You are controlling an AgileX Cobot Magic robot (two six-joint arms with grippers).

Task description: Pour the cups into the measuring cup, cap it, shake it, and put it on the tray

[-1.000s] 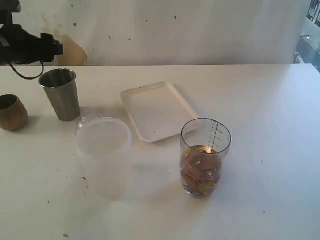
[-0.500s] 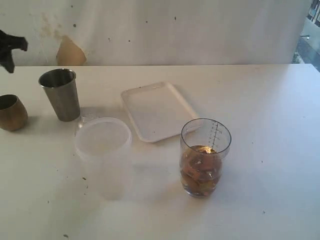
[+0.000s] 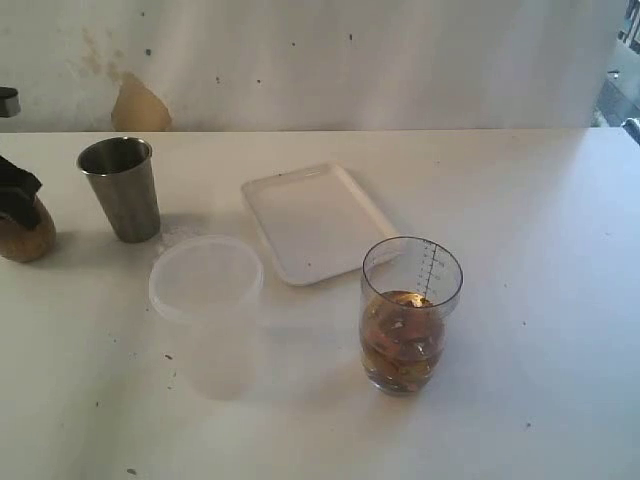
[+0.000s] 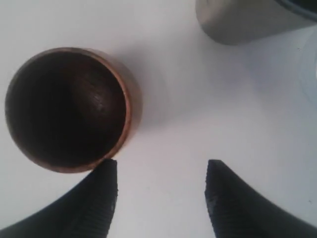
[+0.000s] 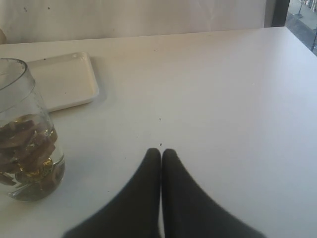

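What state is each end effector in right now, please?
Left end effector: open, empty, beside the wooden cup.
Right end effector: shut, holding nothing.

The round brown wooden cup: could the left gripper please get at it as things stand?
Probably yes: the open left gripper hangs beside the round brown wooden cup, one fingertip at its rim, nothing between them.
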